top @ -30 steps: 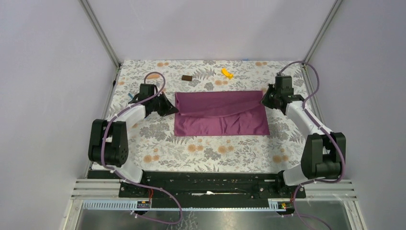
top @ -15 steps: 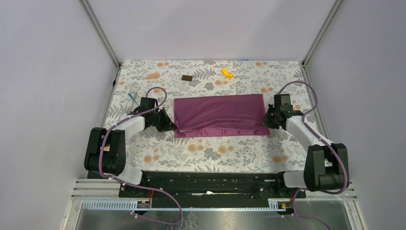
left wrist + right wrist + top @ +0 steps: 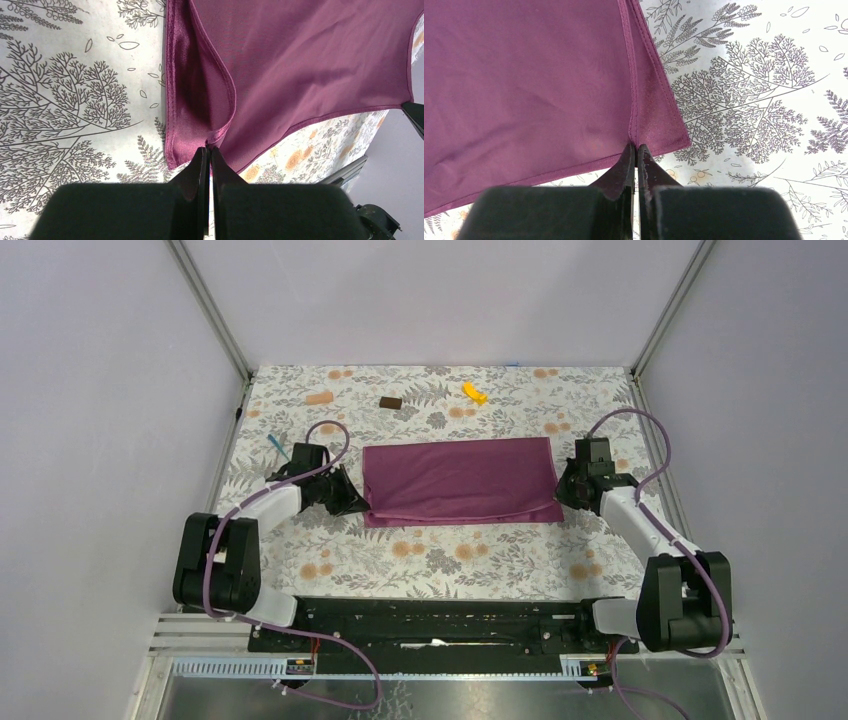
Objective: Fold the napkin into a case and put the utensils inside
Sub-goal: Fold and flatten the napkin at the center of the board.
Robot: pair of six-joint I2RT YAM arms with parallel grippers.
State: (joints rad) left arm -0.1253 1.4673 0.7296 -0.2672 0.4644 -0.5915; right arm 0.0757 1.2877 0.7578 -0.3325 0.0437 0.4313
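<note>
Grippers both closed: your left gripper (image 3: 209,148) and right gripper (image 3: 634,146) each pinch a near corner of the plain plum-purple cloth napkin (image 3: 460,480), which lies almost folded in half mid-way across the floral-covered table (image 3: 450,560). First fold looks nearly done. The case folds are left, and nothing is inside yet. What looks like a slim blue utensil handle (image 3: 275,446) lies beside your left arm.

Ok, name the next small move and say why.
Probably lower both jaws toward the napkin's near edge: left jaws and right jaws each pinch a near corner of the napkin, whose upper layer is still held up off the lower, short of its near edge.
</note>
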